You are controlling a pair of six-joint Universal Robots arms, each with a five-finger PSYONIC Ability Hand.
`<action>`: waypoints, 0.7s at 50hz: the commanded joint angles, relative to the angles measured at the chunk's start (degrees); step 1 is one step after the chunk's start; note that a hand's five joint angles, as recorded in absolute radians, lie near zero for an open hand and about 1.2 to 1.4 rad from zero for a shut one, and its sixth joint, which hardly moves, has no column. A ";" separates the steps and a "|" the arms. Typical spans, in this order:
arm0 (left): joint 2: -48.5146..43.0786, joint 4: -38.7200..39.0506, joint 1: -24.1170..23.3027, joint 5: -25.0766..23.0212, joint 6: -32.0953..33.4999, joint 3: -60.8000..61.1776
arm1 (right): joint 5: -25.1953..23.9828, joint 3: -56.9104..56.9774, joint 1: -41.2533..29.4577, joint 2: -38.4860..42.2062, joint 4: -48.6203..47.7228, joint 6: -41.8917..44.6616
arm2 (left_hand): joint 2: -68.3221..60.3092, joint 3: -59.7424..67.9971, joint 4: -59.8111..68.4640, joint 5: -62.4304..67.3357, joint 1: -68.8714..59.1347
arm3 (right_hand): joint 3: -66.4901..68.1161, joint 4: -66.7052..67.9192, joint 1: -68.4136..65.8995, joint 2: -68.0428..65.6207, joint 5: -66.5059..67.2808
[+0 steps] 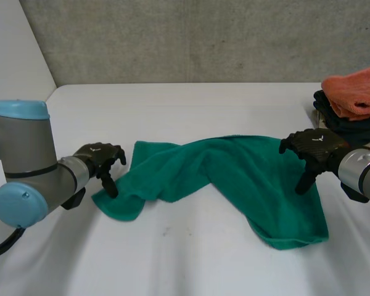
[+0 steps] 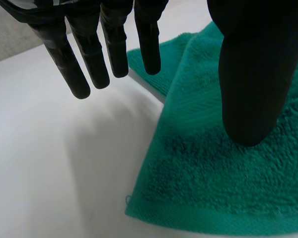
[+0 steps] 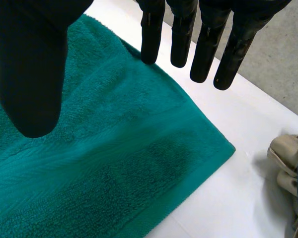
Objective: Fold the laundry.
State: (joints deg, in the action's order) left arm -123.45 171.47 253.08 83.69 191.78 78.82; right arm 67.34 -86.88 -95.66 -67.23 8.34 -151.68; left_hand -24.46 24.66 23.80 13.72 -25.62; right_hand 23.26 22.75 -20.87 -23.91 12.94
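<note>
Head view: soft, limp towel (image 1: 234, 176), probably best pinched at corners; left robot hand (image 1: 99, 155), right robot hand (image 1: 314, 145) straight-fingered, gripping nothing.

Quick headcount, it's just one rumpled teal terry-cloth towel (image 1: 234, 166), one folded orange fuzzy cloth (image 1: 357, 92), one folded black cloth (image 1: 348, 126), one plain white table (image 1: 191, 259), and two black robot hands, so one left hand (image 1: 102, 157) and one right hand (image 1: 314, 148).

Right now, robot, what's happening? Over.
Left hand open at green towel, left end. Right hand open, right edge. Towel rumpled, unfolded. Cloth pile far right, clear.
</note>
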 commanded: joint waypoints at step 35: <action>10.41 6.69 -4.44 2.18 4.20 -1.13 | -0.19 3.55 0.74 -0.97 -0.44 1.91 | -55.54 55.34 56.20 56.28 -54.38 | -1.23 -0.72 -1.16 1.88 -0.91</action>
State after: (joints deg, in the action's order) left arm -122.78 177.83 248.94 85.42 192.85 77.76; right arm 67.44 -87.96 -95.14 -67.80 6.23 -151.37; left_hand -68.37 67.89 68.47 56.06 -65.31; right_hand 23.02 22.08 -20.87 -23.91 12.24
